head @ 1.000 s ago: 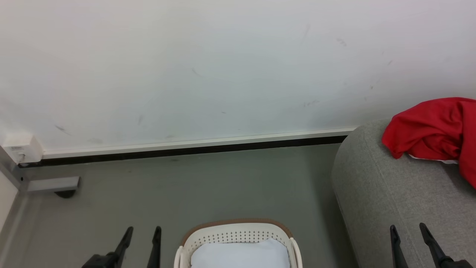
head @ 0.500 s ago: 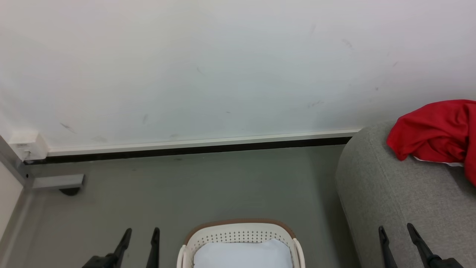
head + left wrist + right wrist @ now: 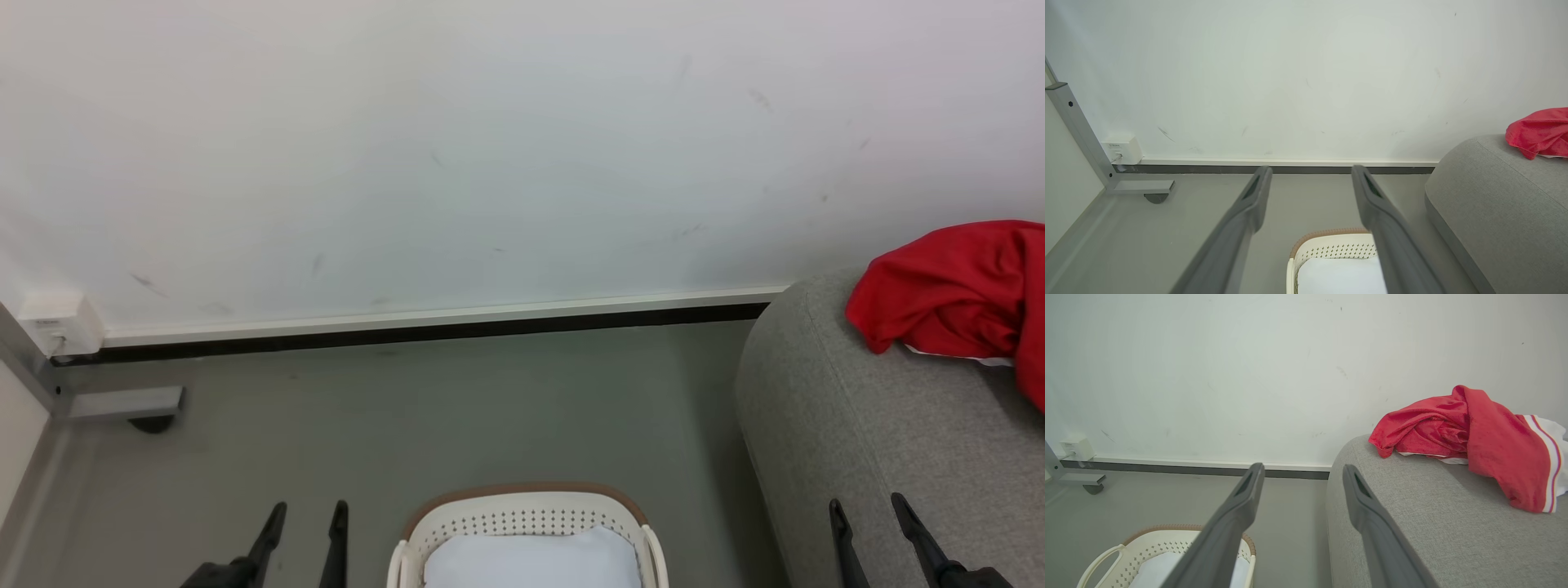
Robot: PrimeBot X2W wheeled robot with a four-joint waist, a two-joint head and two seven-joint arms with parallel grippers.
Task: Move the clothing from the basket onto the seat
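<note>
Clothing (image 3: pixel 947 286) on seat (image 3: pixel 857 457), partly out of frame; left claw (image 3: pixel 311 508), right claw (image 3: pixel 865 502) both apart.

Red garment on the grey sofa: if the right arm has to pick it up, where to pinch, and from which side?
Probably the bunched hump of the bright red fabric garment, from above with the right gripper. There the folds stand proud of the grey upholstered sofa; the white-striped end drapes flat, giving little to pinch.

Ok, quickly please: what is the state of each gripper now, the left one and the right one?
The left gripper is open and holds nothing.
The right gripper is open and holds nothing.
</note>
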